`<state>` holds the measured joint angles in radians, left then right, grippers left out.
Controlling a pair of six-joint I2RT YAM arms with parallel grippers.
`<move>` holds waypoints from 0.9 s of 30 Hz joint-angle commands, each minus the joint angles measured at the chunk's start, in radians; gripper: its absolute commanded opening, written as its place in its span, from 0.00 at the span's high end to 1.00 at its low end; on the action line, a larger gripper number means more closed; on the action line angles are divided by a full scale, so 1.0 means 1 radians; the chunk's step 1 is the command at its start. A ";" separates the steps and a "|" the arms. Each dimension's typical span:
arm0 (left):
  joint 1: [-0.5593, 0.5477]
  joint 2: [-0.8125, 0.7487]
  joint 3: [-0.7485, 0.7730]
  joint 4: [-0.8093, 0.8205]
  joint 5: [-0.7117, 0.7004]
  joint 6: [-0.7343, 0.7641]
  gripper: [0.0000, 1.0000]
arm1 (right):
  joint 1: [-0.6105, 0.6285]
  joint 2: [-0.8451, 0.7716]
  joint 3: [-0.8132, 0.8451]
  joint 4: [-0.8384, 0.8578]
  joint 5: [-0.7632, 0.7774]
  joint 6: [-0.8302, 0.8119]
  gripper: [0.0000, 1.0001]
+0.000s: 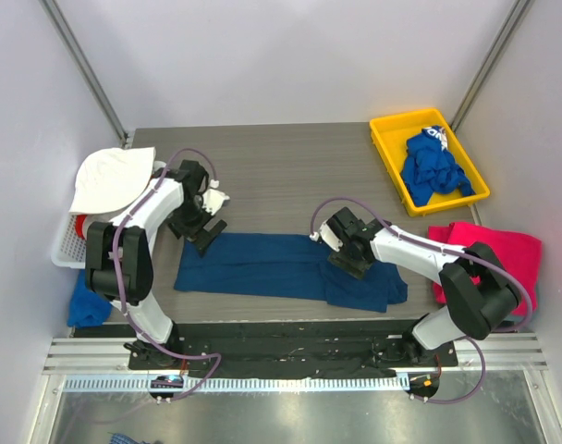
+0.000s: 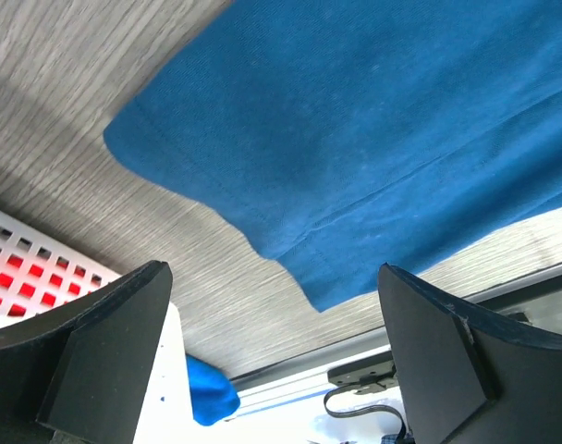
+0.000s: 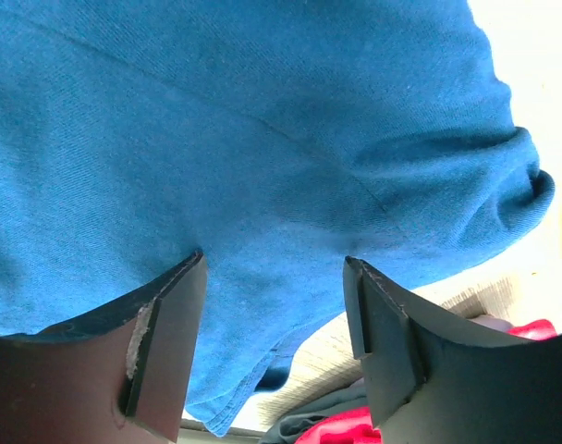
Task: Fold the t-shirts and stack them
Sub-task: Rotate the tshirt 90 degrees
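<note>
Top external: the navy t-shirt (image 1: 262, 264) lay flat as a long folded strip along the tabletop's (image 1: 281, 176) near edge, likely staged for a crosswise fold. The left gripper (image 1: 207, 236) hovered over its left end and the right gripper (image 1: 350, 264) over its right part — both had fingers apart, gripping nothing. The royal-blue tee (image 1: 433, 166) sat in the yellow tray (image 1: 406, 117) at the far right corner, and the magenta tee (image 1: 503, 250) at the right edge. Grey wood-grain top, white walls.

A spread t-shirt (image 1: 281, 266) lies along the desk's (image 1: 281, 176) near edge, at its middle. In the far right corner, a tray (image 1: 398, 134) holds a bunched t-shirt (image 1: 433, 171) — a third t-shirt (image 1: 503, 250) lies at the right edge, a basket (image 1: 67, 246) at the left edge.
</note>
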<state>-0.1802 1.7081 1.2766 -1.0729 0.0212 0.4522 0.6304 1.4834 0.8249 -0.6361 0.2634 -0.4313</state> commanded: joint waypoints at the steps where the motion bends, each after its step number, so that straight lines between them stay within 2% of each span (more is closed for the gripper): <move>1: -0.022 -0.001 0.017 0.022 0.060 -0.017 0.00 | -0.008 -0.032 0.006 0.032 0.019 -0.009 0.31; 10: -0.079 0.085 -0.017 0.122 0.020 -0.043 0.00 | -0.024 0.025 -0.006 0.075 0.027 -0.027 0.30; 21: -0.130 0.133 -0.160 0.303 -0.185 -0.116 0.00 | -0.052 0.106 -0.020 0.150 0.049 -0.052 0.29; 27: -0.153 0.162 -0.189 0.307 -0.191 -0.127 0.00 | -0.090 0.216 0.005 0.210 0.059 -0.086 0.29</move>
<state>-0.3248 1.8111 1.1484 -0.8577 -0.1097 0.3470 0.5827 1.5761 0.8524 -0.5426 0.3191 -0.4965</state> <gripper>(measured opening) 0.996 0.709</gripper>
